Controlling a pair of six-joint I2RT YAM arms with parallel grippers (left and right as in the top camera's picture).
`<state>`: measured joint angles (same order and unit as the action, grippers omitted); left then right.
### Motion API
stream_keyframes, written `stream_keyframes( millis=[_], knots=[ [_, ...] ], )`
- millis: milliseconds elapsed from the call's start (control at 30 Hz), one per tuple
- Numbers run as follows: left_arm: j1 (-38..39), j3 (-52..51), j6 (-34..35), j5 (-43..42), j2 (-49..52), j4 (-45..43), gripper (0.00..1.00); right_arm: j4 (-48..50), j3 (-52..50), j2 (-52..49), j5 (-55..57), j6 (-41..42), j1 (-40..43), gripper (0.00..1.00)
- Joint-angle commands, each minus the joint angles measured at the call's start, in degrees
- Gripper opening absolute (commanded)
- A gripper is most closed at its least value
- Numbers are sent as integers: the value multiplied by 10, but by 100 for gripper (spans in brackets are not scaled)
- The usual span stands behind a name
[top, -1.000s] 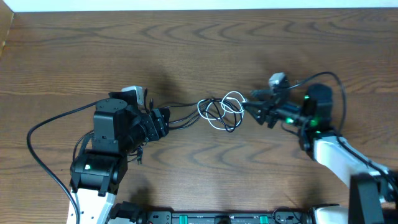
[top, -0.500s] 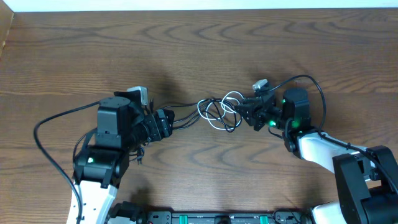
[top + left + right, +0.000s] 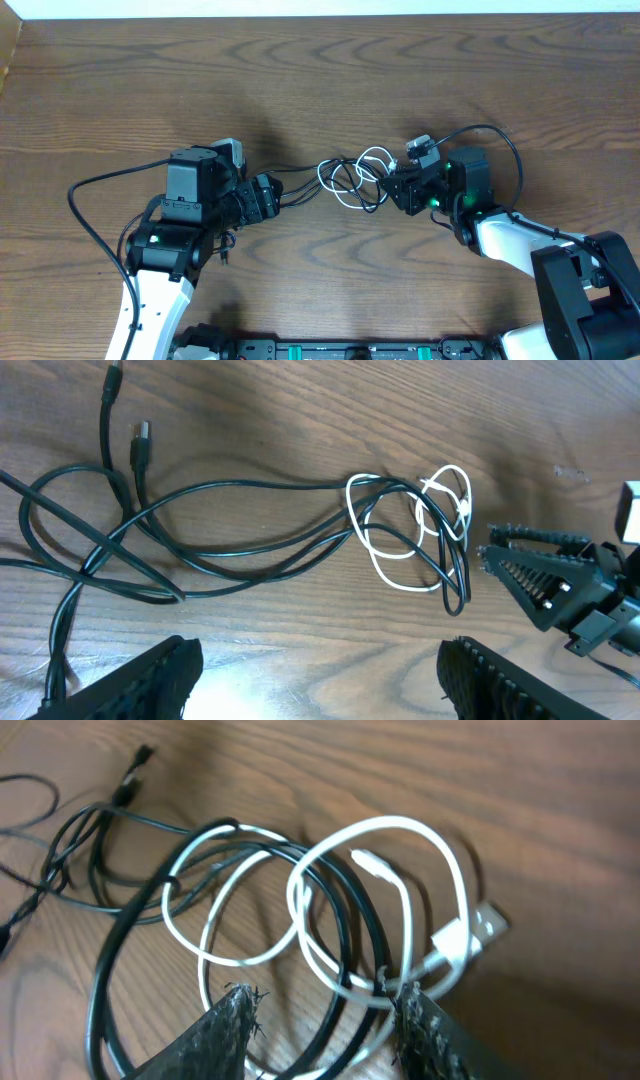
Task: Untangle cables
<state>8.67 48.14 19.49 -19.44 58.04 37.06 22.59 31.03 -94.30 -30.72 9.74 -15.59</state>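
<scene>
From overhead: mid table [image 3: 300,80], btwn the two arms, a tangle of cables [image 3: 350,180], mostly black w/ one white. Knotted part toward the right side; from it, long black strands out leftward as far as the left gripper [image 3: 268,196]. On left wrist cam: left fingers [image 3: 160,670] wide apart at bottom of frame, only bare wood btwn them, well short of the knot, w/ one black strand close by the finger on the frame's left. Higher up in same view, two black plug ends [image 3: 140,440] lying loose near top left, side by side, approx parallel. Right gripper [image 3: 392,188] nose-on to the knot, tips right at its edge. On right wrist cam: right fingers [image 3: 235,1020] parted, not pressed together, w/ loops of white cable [image 3: 390,820] and black cable [image 3: 110,970] crossing the gap just ahead of the tips. White loop touching, or v. nearly touching, the finger on the frame's right; can't tell if actually caught. White plug [image 3: 470,935] on the wood just beside that same finger, at the end of the white loop.
</scene>
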Motion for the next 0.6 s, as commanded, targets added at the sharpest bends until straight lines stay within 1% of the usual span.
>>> stream_keyframes(
  millis=[0, 33, 233, 267, 400, 567],
  knots=[
    [-2, 12, -3, -7, 0, 0, 84, -19, 3, -7, 36, 62, -3, 43],
    [-2, 12, -3, -7, 0, 0, 87, -31, 3, -7, 38, 71, -3, 43],
    [-2, 12, -3, -7, 0, 2, 88, -52, 3, -7, 38, 95, -3, 43],
    [-2, 12, -4, -7, 0, 2, 97, -55, 3, -7, 38, 96, -3, 43],
    [-2, 12, -4, -7, 0, 2, 98, -70, 3, -7, 38, 96, -3, 43],
    [-2, 12, -3, -7, 0, 2, 98, -62, 3, -19, 39, 96, -4, 43]
  ],
)
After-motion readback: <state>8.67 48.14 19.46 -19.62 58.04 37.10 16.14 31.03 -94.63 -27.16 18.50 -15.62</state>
